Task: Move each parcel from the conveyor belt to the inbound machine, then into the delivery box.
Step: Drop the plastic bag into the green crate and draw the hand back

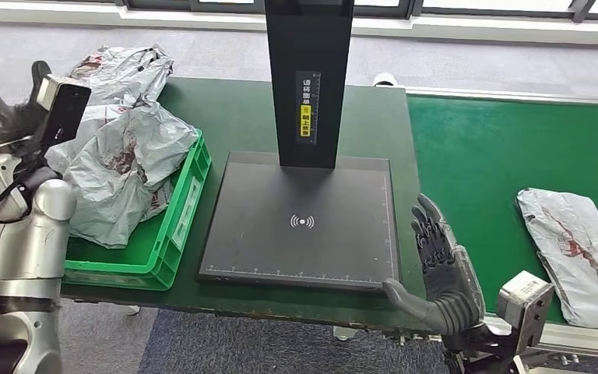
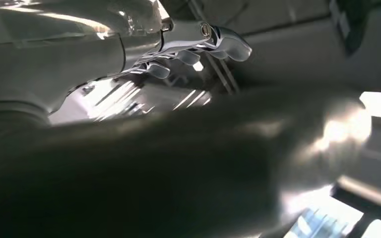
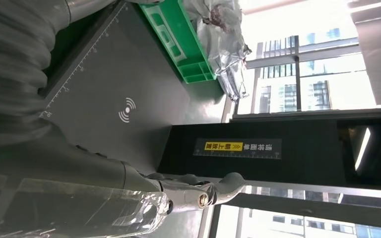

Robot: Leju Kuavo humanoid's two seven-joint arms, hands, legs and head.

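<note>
- Next item: grey parcel (image 1: pixel 572 253), flat on the green conveyor belt (image 1: pixel 498 156), at the right side of the head view.
- Long axis of parcel: running from the far side toward the near edge of the belt, slightly slanted toward the right at the near end.
- Right hand (image 1: pixel 436 261): empty, fingers extended and apart, thumb out to the side; positioned at the near right corner of the scanner plate (image 1: pixel 304 222), between plate and belt.
- Bearing from right hand to parcel: to the right, across a strip of bare belt; apart, not touching.
- Left hand (image 1: pixel 4 109): raised at the far left beside the green crate (image 1: pixel 175 226); fingers mostly out of frame in the head view and blurred in the left wrist view, but open and empty.
- Nearer arm: the right, judged from the layout; left arm well apart from the parcel, with plate and post (image 1: pixel 307 78) between.
- Scanner plate: bare, no parcel on it.
- Green crate: loaded with crumpled grey bags (image 1: pixel 121 160), piled above the rim.
- Judged requirement for the coming move: sideways reach to the right, approach across the parcel's long side.
</note>
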